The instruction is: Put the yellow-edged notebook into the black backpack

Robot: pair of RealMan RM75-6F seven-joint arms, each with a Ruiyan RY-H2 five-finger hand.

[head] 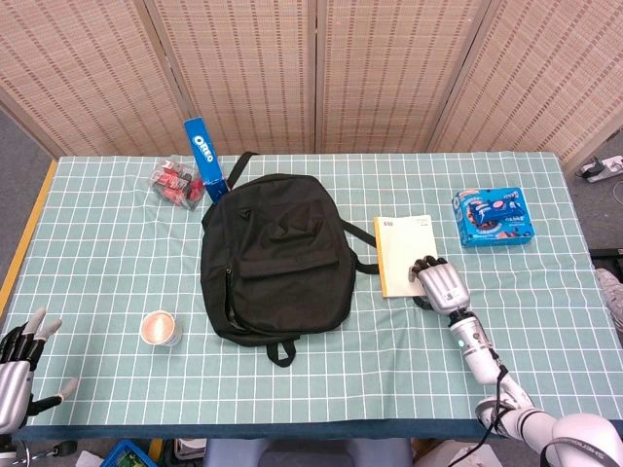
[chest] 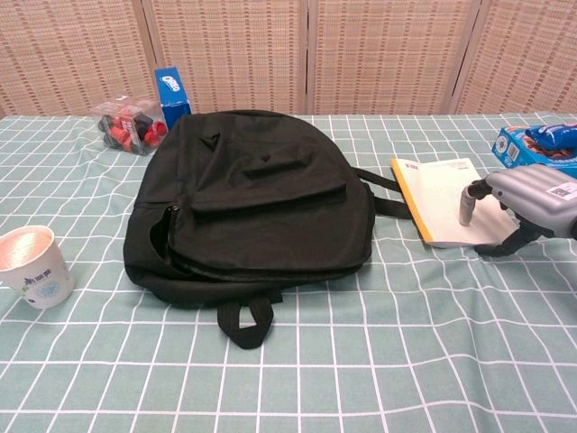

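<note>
Checked table (head: 545,321) | right hand (head: 443,285) fingertips on notebook (head: 404,251), grasp unclear | left hand (head: 21,377) spread, cropped

left hand (head: 19,365): cut by frame edge at 8 o'clock in head view; absent from chest view.
right hand (chest: 527,203): wrist cut by frame edge at 3 o'clock in chest view.
notebook (head: 404,255): near corner hidden under right hand.
cookie pack (chest: 538,144): cropped at 3 o'clock; print unreadable.
backpack (head: 277,255): interior not visible.
cup (head: 160,329): label too small to read.
</note>
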